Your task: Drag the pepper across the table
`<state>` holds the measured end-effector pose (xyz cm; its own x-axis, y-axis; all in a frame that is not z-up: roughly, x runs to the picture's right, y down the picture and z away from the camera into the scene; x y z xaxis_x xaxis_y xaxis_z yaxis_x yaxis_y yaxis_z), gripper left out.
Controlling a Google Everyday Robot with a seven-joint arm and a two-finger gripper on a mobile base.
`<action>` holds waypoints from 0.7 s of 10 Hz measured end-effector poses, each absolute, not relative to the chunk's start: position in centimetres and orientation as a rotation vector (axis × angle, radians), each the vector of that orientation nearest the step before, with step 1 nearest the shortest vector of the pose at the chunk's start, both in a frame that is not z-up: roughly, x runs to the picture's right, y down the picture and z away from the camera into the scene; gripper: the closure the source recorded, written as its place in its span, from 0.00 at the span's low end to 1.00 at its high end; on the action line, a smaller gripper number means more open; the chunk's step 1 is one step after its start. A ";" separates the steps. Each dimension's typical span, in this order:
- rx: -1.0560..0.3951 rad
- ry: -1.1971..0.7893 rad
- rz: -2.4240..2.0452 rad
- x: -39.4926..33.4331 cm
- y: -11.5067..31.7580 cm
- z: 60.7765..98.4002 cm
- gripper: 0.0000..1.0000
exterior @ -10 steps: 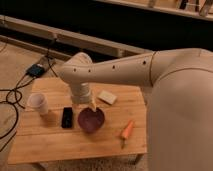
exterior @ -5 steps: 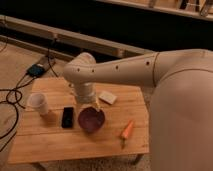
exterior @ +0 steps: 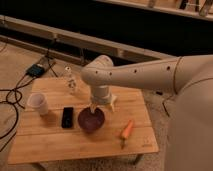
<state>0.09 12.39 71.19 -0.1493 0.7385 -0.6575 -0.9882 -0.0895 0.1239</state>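
The gripper [exterior: 94,107] hangs over the middle of the table [exterior: 50,141], well above the dark bowl [exterior: 91,120]. It is partly open, and it seems to hold nothing.

The pepper [exterior: 127,129] lies nearest, by the front right corner, stem end toward the front edge, well apart from the gripper and untouched. Left of the bowl sit a black slab [exterior: 67,117] and a white cup [exterior: 38,103] by the left edge; a clear bottle [exterior: 70,83] stands near the back edge.

Since half a second ago the arm has swung rightward, probably carrying the gripper toward the pepper, which has not moved.
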 end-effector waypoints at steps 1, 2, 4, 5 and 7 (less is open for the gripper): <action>-0.506 0.670 1.646 1.4 13.7 71.1 0.35; -0.502 0.684 1.657 2.3 14.6 71.0 0.35; -0.497 0.697 1.667 3.7 15.8 70.9 0.35; -0.496 0.700 1.664 4.0 16.2 71.1 0.35; -0.507 0.705 1.667 4.6 17.6 71.5 0.35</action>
<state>4.63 17.57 71.50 -0.2088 0.7133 -0.6690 -0.9769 -0.1202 0.1767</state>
